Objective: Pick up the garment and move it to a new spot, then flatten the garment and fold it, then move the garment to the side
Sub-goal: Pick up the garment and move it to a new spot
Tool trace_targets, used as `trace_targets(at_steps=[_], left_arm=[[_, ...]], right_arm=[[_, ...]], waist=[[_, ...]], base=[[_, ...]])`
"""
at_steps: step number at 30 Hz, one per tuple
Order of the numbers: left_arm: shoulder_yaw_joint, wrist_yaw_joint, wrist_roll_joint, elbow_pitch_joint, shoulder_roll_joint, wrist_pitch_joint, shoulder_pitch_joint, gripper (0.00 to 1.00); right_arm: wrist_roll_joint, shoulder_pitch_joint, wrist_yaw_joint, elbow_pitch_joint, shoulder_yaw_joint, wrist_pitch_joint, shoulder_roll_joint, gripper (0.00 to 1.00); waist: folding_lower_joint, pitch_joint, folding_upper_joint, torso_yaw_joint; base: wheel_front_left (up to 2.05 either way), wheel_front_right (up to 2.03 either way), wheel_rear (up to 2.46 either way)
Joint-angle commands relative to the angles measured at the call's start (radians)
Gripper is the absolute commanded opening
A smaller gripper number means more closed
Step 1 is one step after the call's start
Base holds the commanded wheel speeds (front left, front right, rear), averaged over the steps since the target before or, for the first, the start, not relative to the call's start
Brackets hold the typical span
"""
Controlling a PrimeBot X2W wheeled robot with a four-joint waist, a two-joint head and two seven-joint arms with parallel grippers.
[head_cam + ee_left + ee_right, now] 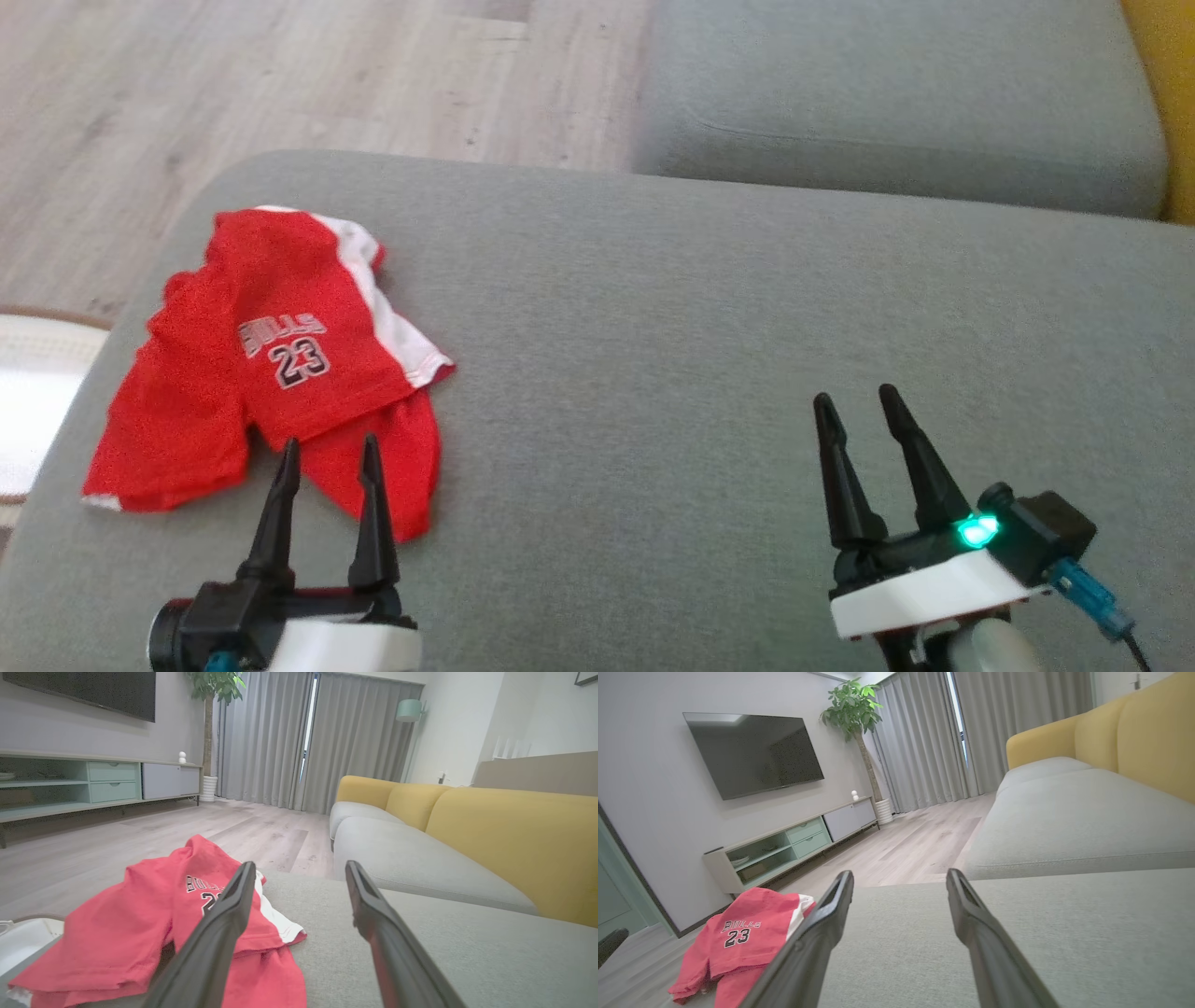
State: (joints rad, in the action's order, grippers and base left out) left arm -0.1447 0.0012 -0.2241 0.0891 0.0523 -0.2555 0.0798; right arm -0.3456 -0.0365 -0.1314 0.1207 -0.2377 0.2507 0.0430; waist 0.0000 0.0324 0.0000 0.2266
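Beyond the left gripper's outer side, below the cushion's rounded corner, sits a white surface with a brown rim; what it is I cannot tell. The garment, a red jersey with a white side panel and the number 23 under a line of lettering, lies rumpled on the left end of the grey seat cushion, with one layer lapped over another. It is directly ahead of the left gripper, whose two dark fingers stand apart with nothing between them. From above, their tips overlap the near hem of the cloth. From the wrist, the left finger crosses the jersey's front while the right one points past its white edge at bare cushion. Whether either tip touches the fabric I cannot tell. Further ahead, past the cushion's far edge, runs pale wooden floor.

To this gripper's right is a wide stretch of bare grey fabric, then the right gripper, also spread wide and holding nothing, a green light glowing at its base. The jersey lies well apart from it, off to its left and a little ahead. Straight ahead of it is a second grey seat, and right of that the sofa's yellow back.
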Motion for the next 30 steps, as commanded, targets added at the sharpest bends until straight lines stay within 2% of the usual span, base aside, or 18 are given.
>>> trace_targets(at_steps=[1, 11, 21, 26, 30], left_arm=[[0.040, 0.010, 0.012, -0.036, -0.002, -0.006, -0.026, 1.00], [0.046, 0.012, 0.020, -0.044, -0.002, -0.006, -0.005, 1.00], [0.071, 0.006, 0.030, -0.047, -0.002, -0.006, -0.003, 1.00], [0.122, -0.021, 0.045, -0.037, 0.000, -0.006, -0.066, 1.00], [0.171, -0.066, 0.056, 0.000, 0.044, -0.006, -0.184, 1.00]], right_arm=[[-0.008, 0.010, 0.001, -0.029, -0.029, 0.011, 0.007, 1.00], [-0.017, -0.009, 0.001, -0.027, -0.044, 0.011, 0.007, 1.00], [-0.020, -0.010, 0.001, -0.027, -0.045, 0.011, 0.007, 1.00], [0.000, 0.015, 0.001, -0.045, -0.029, 0.011, 0.007, 1.00], [0.028, 0.045, 0.001, -0.068, -0.006, 0.011, 0.007, 1.00]], waist=[[0.0000, 0.010, 0.0000, 0.027], [0.0000, 0.031, 0.0000, 0.111], [0.0000, 0.015, 0.0000, 0.114], [0.0000, -0.051, 0.0000, 0.089], [0.0000, -0.130, 0.0000, 0.069]], base=[[0.00, 0.00, 0.00], [0.00, 0.00, 0.00], [0.00, 0.00, 0.00], [0.00, 0.00, 0.00], [0.00, 0.00, 0.00]])
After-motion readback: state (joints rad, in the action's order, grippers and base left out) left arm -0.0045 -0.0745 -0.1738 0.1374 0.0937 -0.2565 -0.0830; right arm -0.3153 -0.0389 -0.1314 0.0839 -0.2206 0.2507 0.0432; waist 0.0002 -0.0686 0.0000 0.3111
